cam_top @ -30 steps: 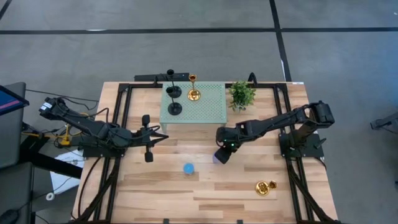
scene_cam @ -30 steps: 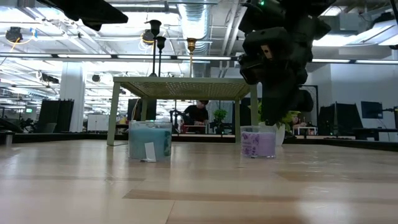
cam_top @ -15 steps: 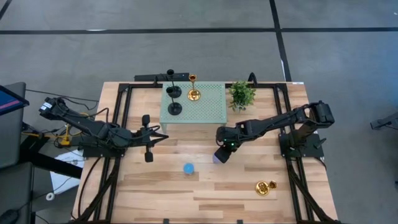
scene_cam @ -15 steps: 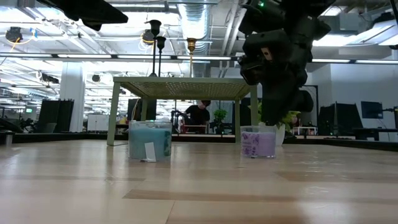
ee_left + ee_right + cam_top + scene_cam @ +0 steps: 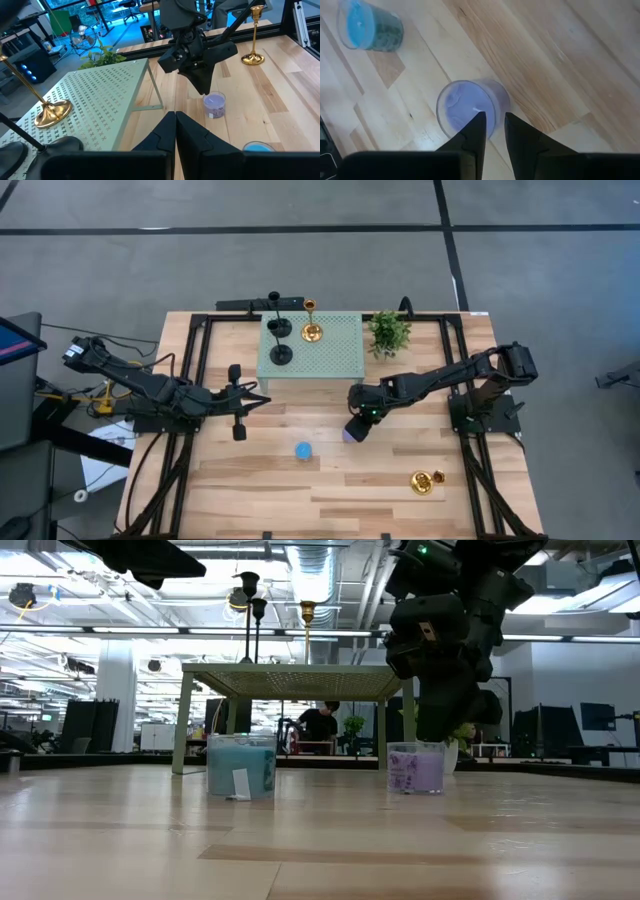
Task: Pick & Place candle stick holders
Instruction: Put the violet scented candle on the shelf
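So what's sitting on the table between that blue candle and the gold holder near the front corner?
Nothing: in the high view, only bare wood lies between the blue candle and the gold holder.

The table (image 5: 330, 480) is showing pale wood planks. The small stand (image 5: 335, 350) is wearing pale green, dotted with a perforated pattern. 2 candle stick holders (image 5: 281, 340) are showing matte black, 2 others (image 5: 312, 330) shining gold. 1 jar candle (image 5: 303, 450) is glowing blue, another (image 5: 470, 107) lilac. The potted plant (image 5: 388, 332) is showing green leaves.
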Robot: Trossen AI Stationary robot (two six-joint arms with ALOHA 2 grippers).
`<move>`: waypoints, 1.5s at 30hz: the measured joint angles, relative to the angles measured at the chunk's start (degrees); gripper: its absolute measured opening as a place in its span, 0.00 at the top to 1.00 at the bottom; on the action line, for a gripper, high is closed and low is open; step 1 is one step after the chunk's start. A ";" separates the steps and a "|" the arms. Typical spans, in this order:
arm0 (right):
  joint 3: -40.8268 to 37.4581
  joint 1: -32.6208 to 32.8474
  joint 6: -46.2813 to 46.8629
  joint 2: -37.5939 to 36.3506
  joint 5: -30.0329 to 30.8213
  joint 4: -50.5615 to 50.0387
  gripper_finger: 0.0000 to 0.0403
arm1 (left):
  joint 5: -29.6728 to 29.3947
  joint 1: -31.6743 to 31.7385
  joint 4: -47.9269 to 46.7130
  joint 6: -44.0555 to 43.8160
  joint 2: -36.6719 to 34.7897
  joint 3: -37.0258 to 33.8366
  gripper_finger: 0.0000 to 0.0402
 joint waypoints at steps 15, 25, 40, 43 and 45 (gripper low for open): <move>0.00 0.10 0.13 0.00 0.03 0.17 0.84 | 0.01 0.00 -0.02 -0.02 0.00 0.02 0.97; 0.00 0.09 0.00 0.00 0.22 1.04 0.84 | 0.01 0.02 -0.02 -0.02 0.00 0.02 0.97; -0.02 0.28 -0.13 0.00 -1.75 0.82 0.84 | 0.02 0.01 -0.04 -0.24 0.02 0.02 0.97; -0.04 0.52 -0.07 0.05 -1.75 0.82 0.84 | 0.02 0.01 -0.04 -0.24 0.02 0.02 0.97; 0.00 0.52 0.14 1.39 -2.29 1.27 0.84 | 0.02 0.02 -0.04 -0.24 0.02 0.02 0.97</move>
